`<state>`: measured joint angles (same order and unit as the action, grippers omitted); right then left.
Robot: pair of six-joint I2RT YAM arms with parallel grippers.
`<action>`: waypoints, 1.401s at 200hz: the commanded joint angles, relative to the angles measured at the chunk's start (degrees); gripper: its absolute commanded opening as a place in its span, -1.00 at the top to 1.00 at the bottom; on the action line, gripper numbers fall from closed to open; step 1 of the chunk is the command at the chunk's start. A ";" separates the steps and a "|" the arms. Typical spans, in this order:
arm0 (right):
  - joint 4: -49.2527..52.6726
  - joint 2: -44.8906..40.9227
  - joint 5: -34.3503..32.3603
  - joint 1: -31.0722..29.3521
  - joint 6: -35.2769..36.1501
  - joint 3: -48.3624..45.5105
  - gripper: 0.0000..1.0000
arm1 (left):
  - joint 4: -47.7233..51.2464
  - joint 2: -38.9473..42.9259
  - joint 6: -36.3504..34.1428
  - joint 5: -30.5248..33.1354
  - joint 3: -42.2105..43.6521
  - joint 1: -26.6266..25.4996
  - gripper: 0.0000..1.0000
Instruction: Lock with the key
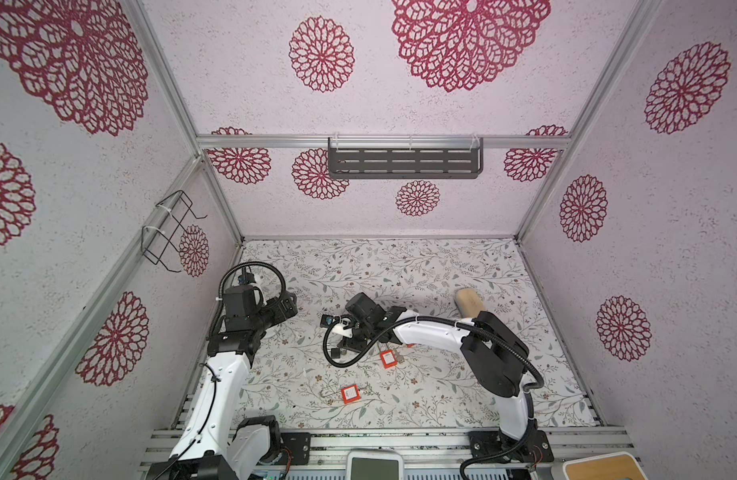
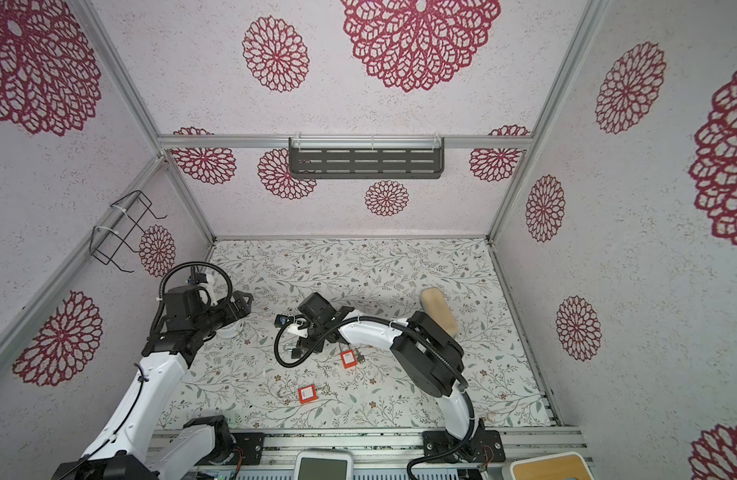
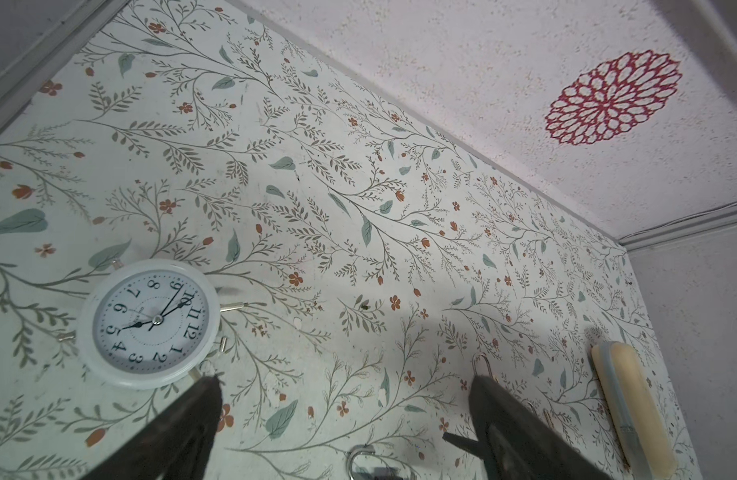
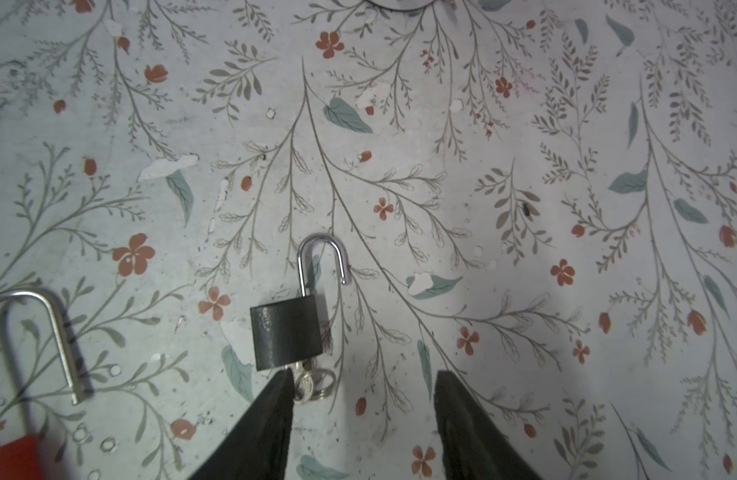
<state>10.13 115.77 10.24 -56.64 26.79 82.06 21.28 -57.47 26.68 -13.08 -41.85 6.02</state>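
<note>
Right gripper (image 4: 364, 374), half open and empty, is off-centre from the key (image 4: 312, 384); closing may push the padlock (image 4: 285, 328) away. Left gripper (image 3: 346, 380) is wide.

Right wrist: red padlock (image 4: 9, 455) body cut by frame edge, blurred. Keys (image 4: 314, 386) below black padlock (image 4: 285, 332) partly behind finger (image 4: 271, 419) of right gripper (image 4: 364, 376). Top view: clock (image 2: 227, 331) almost fully hidden behind left arm (image 2: 200, 316).
</note>
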 commanded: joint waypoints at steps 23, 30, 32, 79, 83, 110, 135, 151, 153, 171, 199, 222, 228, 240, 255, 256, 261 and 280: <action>5.33 4.10 8.19 0.04 4.05 6.14 -0.16 | -1.16 1.69 0.57 -0.42 1.55 0.61 -0.95; 6.16 4.82 8.83 0.00 4.42 7.00 -0.16 | -1.15 1.45 0.69 -0.68 1.67 0.64 -0.95; 6.31 5.00 8.90 0.03 4.57 7.16 -0.16 | -1.22 1.37 0.71 -0.86 1.68 0.65 -0.95; 7.83 7.66 9.65 0.04 6.01 9.06 -0.18 | -1.61 0.43 0.65 -2.89 1.75 0.73 -0.95; 8.04 7.84 9.69 0.04 6.05 9.27 -0.18 | -1.61 0.43 0.59 -3.04 1.75 0.70 -0.95; 9.71 9.10 11.05 -0.05 6.20 10.70 -0.17 | -1.85 0.46 0.75 -3.53 1.93 0.75 -0.95; 9.98 9.63 11.05 -0.05 6.24 10.75 -0.16 | -2.00 0.61 0.74 -3.75 2.12 0.70 -0.95; 10.35 9.96 10.43 -0.14 6.10 10.83 -0.14 | -2.12 0.61 0.79 -4.03 2.21 0.69 -0.95; 10.39 9.99 10.35 -0.14 6.09 10.90 -0.13 | -2.12 0.61 0.82 -4.05 2.25 0.71 -0.95; 10.81 9.97 10.04 -0.22 6.24 10.84 -0.12 | -2.35 0.52 0.83 -4.40 2.38 0.73 -0.97; 10.96 10.00 9.42 -0.48 6.28 10.75 -0.11 | -2.82 0.44 0.98 -4.98 2.71 0.65 -1.00; 10.90 10.51 8.41 -0.84 6.36 10.75 -0.07 | -2.99 0.44 1.09 -5.59 2.91 0.66 -0.96; 10.88 10.62 8.27 -0.92 6.43 10.75 -0.06 | -3.00 0.45 1.10 -5.72 2.91 0.65 -0.95; 10.88 10.69 8.17 -1.03 6.51 10.75 -0.03 | -2.90 0.51 1.05 -5.81 2.91 0.66 -0.94; 10.88 10.65 8.28 -1.10 6.64 10.83 0.02 | -3.00 0.62 0.89 -5.99 2.91 0.65 -0.91; 10.88 10.63 8.29 -1.15 6.63 10.83 0.02 | -3.00 0.61 0.86 -5.99 2.91 0.61 -0.91; 10.88 10.71 8.37 -1.10 6.73 10.84 0.05 | -2.93 0.62 0.83 -6.07 2.90 0.63 -0.91; 10.88 10.59 8.61 -1.18 6.74 10.84 0.12 | -2.98 0.74 0.79 -6.33 2.91 0.65 -0.89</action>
<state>19.70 125.71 19.09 -57.34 32.47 91.29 19.97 -57.01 27.73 -18.39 -39.27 6.28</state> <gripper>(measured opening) 0.453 0.950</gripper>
